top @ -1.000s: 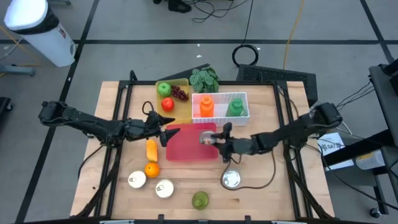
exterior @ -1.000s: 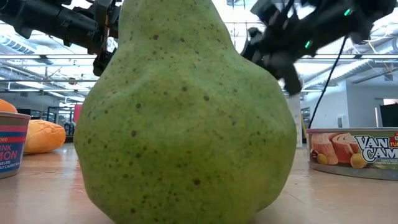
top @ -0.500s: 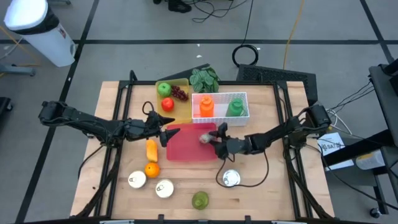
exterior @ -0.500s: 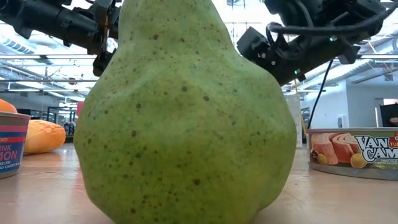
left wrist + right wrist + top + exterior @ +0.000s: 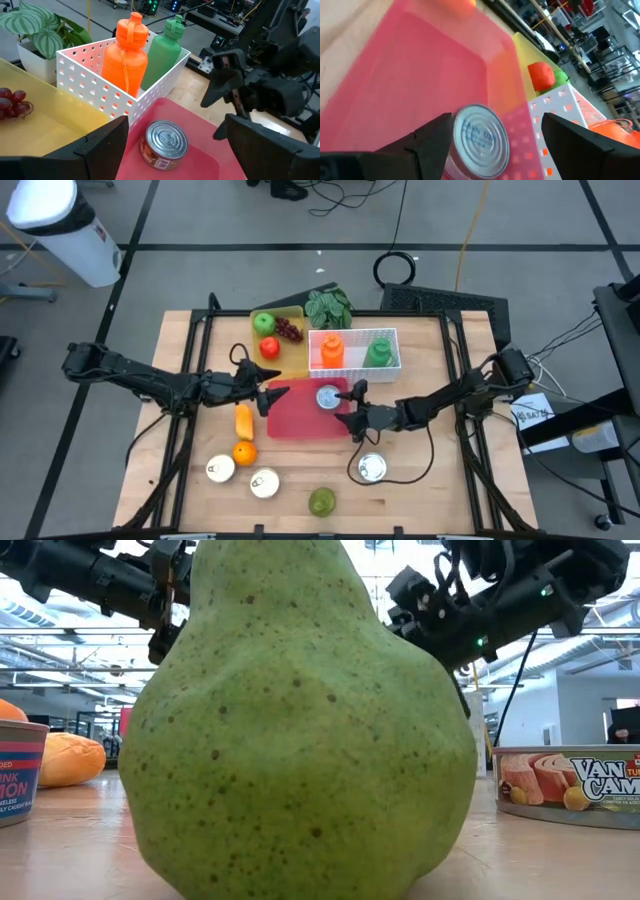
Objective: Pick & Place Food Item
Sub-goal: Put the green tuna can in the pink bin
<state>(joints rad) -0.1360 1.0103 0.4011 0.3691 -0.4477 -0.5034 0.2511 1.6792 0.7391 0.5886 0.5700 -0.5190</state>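
Note:
A tin can (image 5: 327,397) with a silver lid stands upright on the red tray (image 5: 300,420); it also shows in the left wrist view, can (image 5: 164,144), and in the right wrist view, can (image 5: 481,141). My right gripper (image 5: 351,404) is open just to the right of the can, its fingers pointing toward it without touching; the left wrist view shows the right gripper (image 5: 220,107) standing apart from the can. My left gripper (image 5: 265,395) hovers open over the tray's left edge, facing the can.
Behind the tray sit a white basket (image 5: 395,365) with an orange and a green bottle, a yellow tray (image 5: 295,358) with apples and grapes, and a plant (image 5: 328,307). Near the front edge lie a yellow fruit (image 5: 243,421), an orange (image 5: 243,451), three cans and a pear (image 5: 321,501).
My right gripper lowered the can a little onto the red tray and let go of it. The can now stands upright on the tray, its round lid facing up.

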